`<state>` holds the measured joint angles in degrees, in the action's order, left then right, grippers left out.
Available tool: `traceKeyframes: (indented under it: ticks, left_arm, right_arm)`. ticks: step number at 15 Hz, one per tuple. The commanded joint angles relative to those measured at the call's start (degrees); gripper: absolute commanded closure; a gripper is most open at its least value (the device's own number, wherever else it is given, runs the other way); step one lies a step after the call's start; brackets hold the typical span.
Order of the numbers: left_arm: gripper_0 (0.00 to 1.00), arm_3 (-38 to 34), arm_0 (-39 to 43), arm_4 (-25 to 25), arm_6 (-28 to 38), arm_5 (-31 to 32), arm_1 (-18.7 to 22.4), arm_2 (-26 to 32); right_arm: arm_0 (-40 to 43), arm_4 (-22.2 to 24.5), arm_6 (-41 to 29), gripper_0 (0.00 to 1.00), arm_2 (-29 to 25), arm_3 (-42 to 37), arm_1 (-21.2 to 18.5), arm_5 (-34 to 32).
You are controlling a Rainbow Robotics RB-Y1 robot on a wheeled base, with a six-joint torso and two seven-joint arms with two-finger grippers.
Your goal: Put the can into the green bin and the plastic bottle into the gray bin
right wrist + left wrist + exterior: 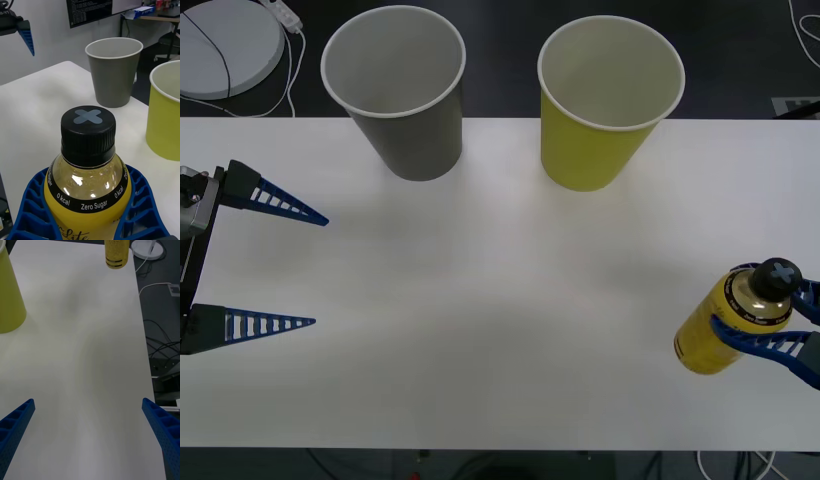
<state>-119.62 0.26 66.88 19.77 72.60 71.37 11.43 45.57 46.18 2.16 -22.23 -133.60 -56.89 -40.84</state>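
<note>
Right claw (772, 318) is gripping the plastic bottle (735, 320) at the lower right of the front view, close to the white worktop (500, 330) edge. Yellow label, black cap, yellowish drink showing. Left claw (308, 268) is sitting wide open at the left edge, holding nothing. Gray bin (400, 95) and green bin (605, 105) are standing upright across the top, both empty, broad bare worktop between.
</note>
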Motion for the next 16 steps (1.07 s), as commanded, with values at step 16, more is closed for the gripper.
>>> traceKeyframes:
  ticks: [16]
  left_arm:
    - [0.00, 0.00, 0.00, 0.00, 0.00, 0.00, 0.00, 0.00]
  right_arm:
    - [-5.93, 25.71, -40.74, 1.00, -0.10, -16.08, -8.06, 16.05]
